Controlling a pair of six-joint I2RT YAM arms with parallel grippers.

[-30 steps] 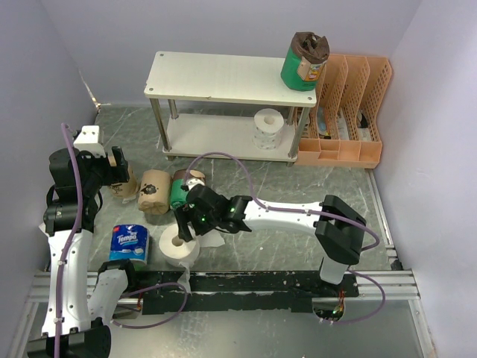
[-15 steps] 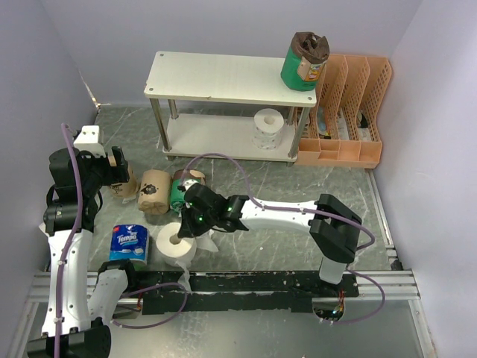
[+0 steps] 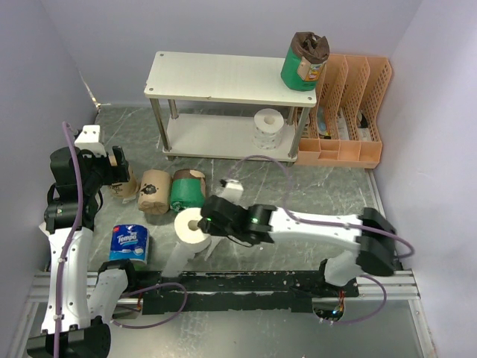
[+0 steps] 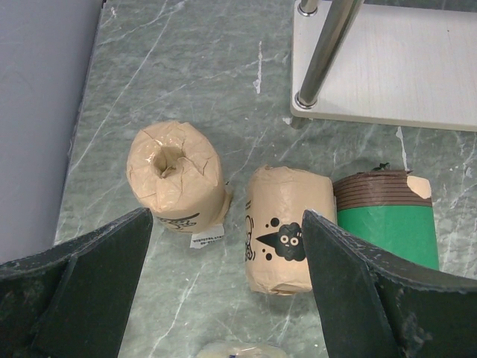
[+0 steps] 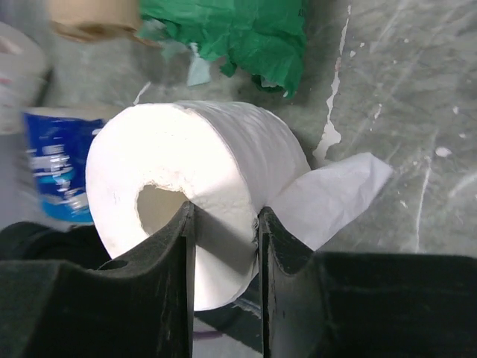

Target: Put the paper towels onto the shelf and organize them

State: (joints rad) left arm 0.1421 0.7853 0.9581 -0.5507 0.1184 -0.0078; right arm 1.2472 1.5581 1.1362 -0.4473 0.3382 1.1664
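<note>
Shelf point(image 3: 216, 78) sits far-side, well past the white roll point(image 3: 192, 227) your R gripper point(image 5: 223, 216) pinches by its wall, core up, near-side; L gripper point(image 4: 227, 224) is spread, hovering over the tan rolls point(image 4: 175, 175).

In the left wrist view the green-wrapped roll point(image 4: 384, 224) ran behind a finger point(image 4: 358, 298) of the left gripper point(image 4: 227, 216). The shelf point(image 4: 387, 67) showed only one corner under the top edge, and a pale thing point(image 4: 240, 349) at the bottom edge was too cut off to name. In the right wrist view the Tempo roll point(image 5: 56, 160) was blurred and half hidden behind the white roll point(image 5: 201, 164), and a tan-wrapped roll point(image 5: 93, 19) was clipped at the top. From above, the contents of the orange file rack point(image 3: 380, 82) were too small to tell.
</note>
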